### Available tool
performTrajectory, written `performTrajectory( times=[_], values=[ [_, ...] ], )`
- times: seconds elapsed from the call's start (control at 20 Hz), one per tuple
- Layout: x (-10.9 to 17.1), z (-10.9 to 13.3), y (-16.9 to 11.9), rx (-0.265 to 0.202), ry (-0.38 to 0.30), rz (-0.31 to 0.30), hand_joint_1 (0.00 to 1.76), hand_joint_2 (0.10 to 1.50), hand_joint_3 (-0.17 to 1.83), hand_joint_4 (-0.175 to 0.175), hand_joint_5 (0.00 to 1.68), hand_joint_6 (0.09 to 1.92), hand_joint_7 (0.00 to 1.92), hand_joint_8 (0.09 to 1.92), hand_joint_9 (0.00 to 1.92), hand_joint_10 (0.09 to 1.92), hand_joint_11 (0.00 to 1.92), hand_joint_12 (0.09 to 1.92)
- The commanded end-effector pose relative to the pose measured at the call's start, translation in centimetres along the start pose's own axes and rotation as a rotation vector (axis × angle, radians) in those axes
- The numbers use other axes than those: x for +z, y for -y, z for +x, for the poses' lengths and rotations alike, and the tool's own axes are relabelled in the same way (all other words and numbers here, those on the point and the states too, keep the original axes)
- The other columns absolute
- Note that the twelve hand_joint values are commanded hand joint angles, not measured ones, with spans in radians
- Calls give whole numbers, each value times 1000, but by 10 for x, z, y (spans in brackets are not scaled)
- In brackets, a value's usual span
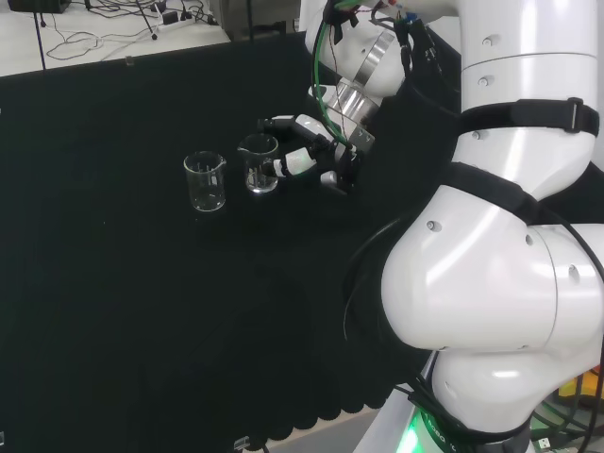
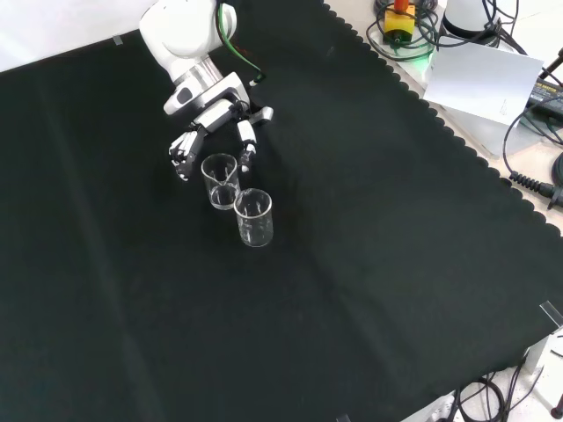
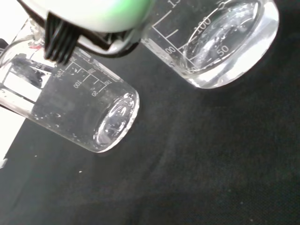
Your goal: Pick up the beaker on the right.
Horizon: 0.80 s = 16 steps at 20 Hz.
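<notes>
In the head view, just above centre, two clear beakers stand on the black surface [image 1: 142,311]. The hand [image 1: 316,156] reaches the right beaker [image 1: 260,163], fingers spread on either side, not visibly clamped. Its glass wall blurs against the cloth. The left beaker [image 1: 205,181] stands just beside.

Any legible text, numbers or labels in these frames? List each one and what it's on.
Clear glass beaker at right in the head view: white graduation scale with numerals on its wall, seen close in the wrist view, partly covered.
Clear glass beaker at left in the head view: white graduation scale with numerals, cut off at the wrist view's edge.
Head and front views: the print on both beakers is too small to read.
Black cloth: no print.
</notes>
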State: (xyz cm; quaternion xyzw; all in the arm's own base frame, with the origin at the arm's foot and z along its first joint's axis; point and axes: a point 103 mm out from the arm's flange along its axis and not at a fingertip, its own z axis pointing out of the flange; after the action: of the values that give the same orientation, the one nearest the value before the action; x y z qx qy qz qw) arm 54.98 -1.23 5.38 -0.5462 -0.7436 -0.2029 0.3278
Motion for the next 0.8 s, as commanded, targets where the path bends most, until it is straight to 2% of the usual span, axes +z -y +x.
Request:
performTrajectory(
  times=[0.05, 0.45, 0.8],
  values=[
    [5, 2, -5, -37, -44, 15, 937, 494, 645, -45, 502, 87, 309, 696, 406, 655, 0, 1371],
    [14, 1, -10, -51, -75, 6, 927, 484, 652, -42, 520, 87, 325, 696, 426, 651, 0, 1377],
    [14, 2, -14, -63, -87, -30, 932, 481, 657, -41, 561, 87, 363, 698, 461, 641, 0, 1392]
  ],
)
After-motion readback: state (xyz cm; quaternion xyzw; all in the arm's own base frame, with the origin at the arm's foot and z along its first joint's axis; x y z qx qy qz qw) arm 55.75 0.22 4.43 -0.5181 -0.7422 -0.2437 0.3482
